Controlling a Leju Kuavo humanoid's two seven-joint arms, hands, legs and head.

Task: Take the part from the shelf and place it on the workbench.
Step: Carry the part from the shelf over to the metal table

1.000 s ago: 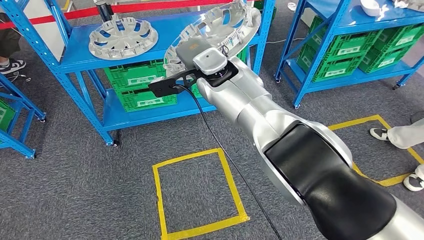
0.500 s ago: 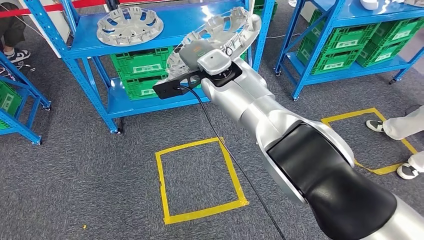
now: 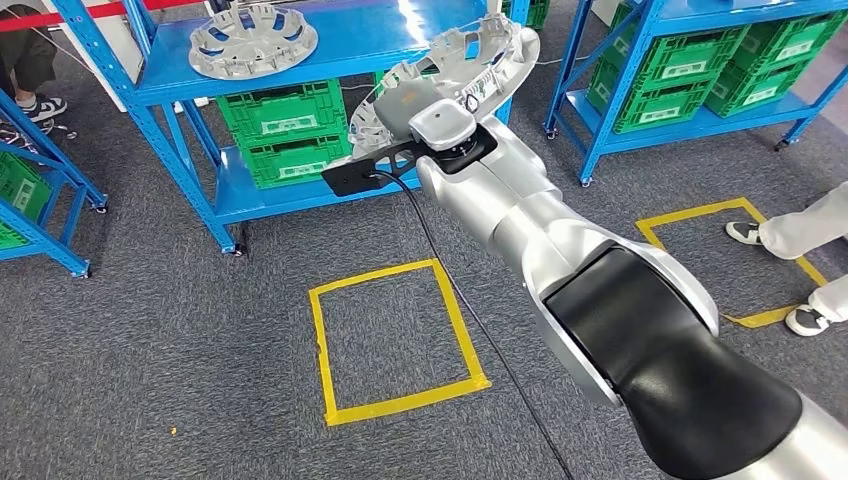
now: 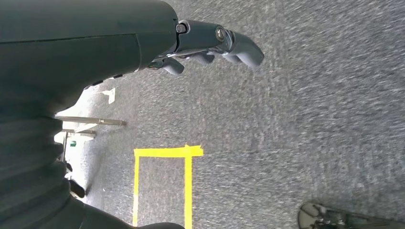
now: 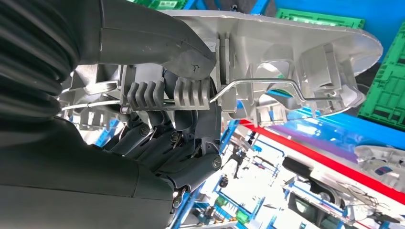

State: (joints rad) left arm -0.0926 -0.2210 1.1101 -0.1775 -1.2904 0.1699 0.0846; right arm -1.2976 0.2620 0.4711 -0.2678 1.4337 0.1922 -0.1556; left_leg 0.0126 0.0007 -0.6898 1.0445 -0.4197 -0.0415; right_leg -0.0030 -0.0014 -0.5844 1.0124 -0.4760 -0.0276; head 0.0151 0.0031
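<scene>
My right hand (image 3: 400, 108) grips a silver wheel-cover part (image 3: 470, 62), holding it tilted in the air in front of the blue shelf (image 3: 175, 85). In the right wrist view the thumb and dark fingers (image 5: 157, 138) clamp the rim of the same part (image 5: 286, 52) from both sides. A second, similar part (image 3: 252, 40) lies flat on the shelf's top board at the left. My left hand (image 4: 210, 45) hangs over the grey carpet with its fingers curled and nothing in them.
Green crates (image 3: 285, 135) fill the shelf's lower levels. A second blue rack with green crates (image 3: 690, 85) stands at the right. Yellow tape squares (image 3: 395, 340) mark the carpet. A person's legs and shoes (image 3: 800, 260) are at the right edge, another person's shoe (image 3: 35, 105) at the left.
The whole picture has shifted, so the camera has moved. My right hand keeps its hold on the part, which now sits a little farther right against the shelf.
</scene>
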